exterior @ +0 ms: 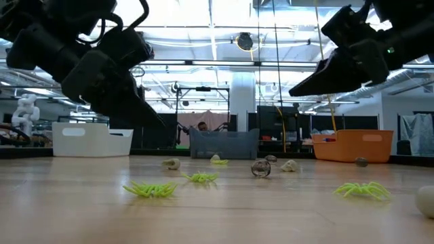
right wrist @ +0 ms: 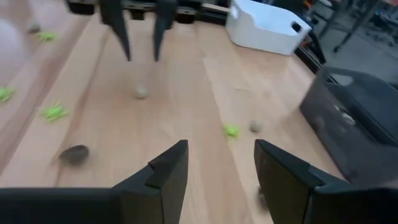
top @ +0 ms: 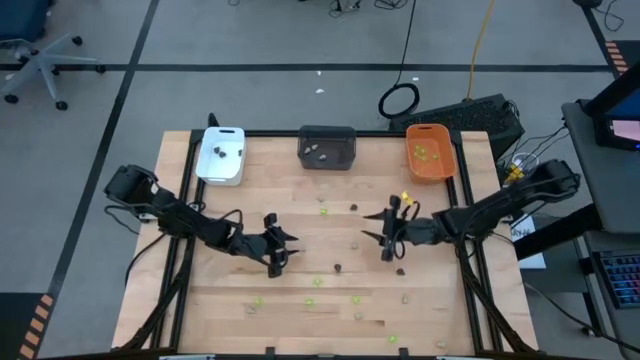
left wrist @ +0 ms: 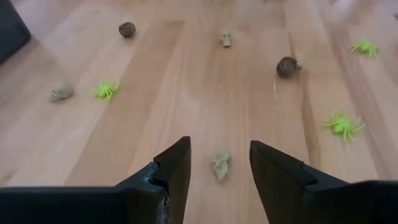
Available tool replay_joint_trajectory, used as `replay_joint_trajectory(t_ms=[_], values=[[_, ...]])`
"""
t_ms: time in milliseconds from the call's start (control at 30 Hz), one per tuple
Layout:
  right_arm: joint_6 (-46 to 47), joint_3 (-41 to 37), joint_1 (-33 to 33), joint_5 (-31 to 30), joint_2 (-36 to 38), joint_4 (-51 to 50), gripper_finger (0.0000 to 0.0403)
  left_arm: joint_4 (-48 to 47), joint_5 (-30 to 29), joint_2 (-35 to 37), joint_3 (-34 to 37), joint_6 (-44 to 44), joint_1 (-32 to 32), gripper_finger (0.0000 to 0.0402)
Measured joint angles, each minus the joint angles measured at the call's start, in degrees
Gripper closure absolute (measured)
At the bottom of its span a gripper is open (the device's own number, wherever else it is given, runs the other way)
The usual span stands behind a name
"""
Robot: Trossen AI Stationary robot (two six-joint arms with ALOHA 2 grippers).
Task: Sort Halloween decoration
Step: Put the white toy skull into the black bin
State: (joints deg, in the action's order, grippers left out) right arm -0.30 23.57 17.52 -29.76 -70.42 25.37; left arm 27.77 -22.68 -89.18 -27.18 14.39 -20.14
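Small Halloween decoration pieces lie scattered on the wooden table (top: pixel 300 320): lime green spiders (left wrist: pixel 342 126), pale beige pieces (left wrist: pixel 61 93) and dark brown balls (left wrist: pixel 288 66). My left gripper (left wrist: pixel 220 163) is low over the table left of centre, open, with its fingers on either side of one pale beige piece (left wrist: pixel 220 166) that rests on the wood. I cannot see the fingers touching it. My right gripper (right wrist: pixel 221 163) hangs open right of centre (top: pixel 388 240), above the table, with nothing between its fingers.
Along the far edge stand a white tray (top: pixel 221 156), a dark grey tray (top: pixel 327 147) and an orange tray (top: pixel 431 152), each with a few pieces inside. More pieces lie between the grippers and along the near edge (top: pixel 355 299).
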Motion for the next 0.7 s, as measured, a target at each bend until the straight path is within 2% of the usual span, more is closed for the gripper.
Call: replay_joint_trajectory(t_ms=[300, 700], values=[[-4.67, 0.00, 0.76, -0.06, -4.51, 8.28, 0.0234, 1.19, 0.00, -5.83, 0.00, 0.35, -0.06, 0.0228], [-4.97, 0.00, 0.76, 0.05, -4.63, 8.65, 0.0234, 8.94, 0.81, -12.24, -0.23, -1.33, -0.12, 0.0228]])
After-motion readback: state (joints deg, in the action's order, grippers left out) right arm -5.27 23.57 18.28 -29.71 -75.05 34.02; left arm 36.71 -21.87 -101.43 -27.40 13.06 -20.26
